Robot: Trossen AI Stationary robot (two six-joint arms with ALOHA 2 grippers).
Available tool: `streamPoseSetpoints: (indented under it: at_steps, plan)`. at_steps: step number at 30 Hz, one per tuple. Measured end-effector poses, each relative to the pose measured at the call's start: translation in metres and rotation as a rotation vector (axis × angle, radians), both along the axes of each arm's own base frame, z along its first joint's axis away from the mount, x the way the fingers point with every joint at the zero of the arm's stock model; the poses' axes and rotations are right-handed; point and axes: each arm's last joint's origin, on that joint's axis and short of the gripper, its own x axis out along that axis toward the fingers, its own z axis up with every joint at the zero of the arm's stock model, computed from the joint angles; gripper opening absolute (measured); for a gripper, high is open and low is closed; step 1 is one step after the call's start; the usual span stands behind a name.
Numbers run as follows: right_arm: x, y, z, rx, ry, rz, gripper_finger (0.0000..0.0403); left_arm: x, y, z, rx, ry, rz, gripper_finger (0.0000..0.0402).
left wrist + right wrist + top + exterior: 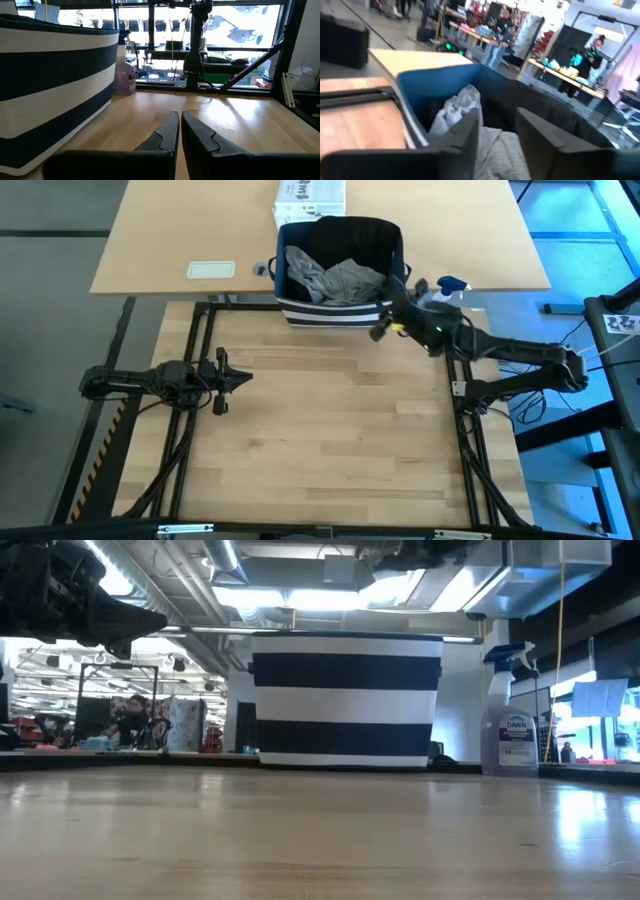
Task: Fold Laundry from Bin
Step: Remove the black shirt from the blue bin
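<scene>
The navy, white-striped fabric bin [340, 270] is sitting at the wooden table's [330, 430] far edge, holding crumpled grey cloth laundry [335, 278]. Nothing appears folded yet. The right end effector [392, 318], fingers apart, is hovering beside the bin; the left end effector [240, 379], fingers together, is waiting.

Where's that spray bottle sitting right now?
In the high view the spray bottle stands at the table's far edge on the right side, just right of the striped bin, close beside the right gripper.
</scene>
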Motion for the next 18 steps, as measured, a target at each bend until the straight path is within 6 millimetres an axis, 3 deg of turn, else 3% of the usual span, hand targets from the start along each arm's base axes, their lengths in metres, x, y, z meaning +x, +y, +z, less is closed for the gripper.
streamPoseSetpoints:
  at_steps: [4, 7, 14, 18]
  plan:
    - [0.015, -0.028, 0.002, 0.024, 0.047, -0.029, 0.0206, 0.0, 0.0, 0.0, 0.0, -0.001, 0.001, 0.0018]
    - [0.019, -0.054, 0.004, 0.075, 0.023, -0.043, 0.023, 0.0, 0.0, 0.0, 0.0, -0.001, 0.001, 0.0018]
    - [0.015, -0.12, 0.001, 0.162, -0.024, -0.128, 0.0238, 0.0, 0.0, 0.0, 0.0, 0.0, 0.0, 0.0018]
    - [0.015, -0.148, 0.002, 0.203, -0.037, -0.135, 0.0239, 0.0, 0.0, 0.0, 0.0, 0.0, 0.0, 0.0018]
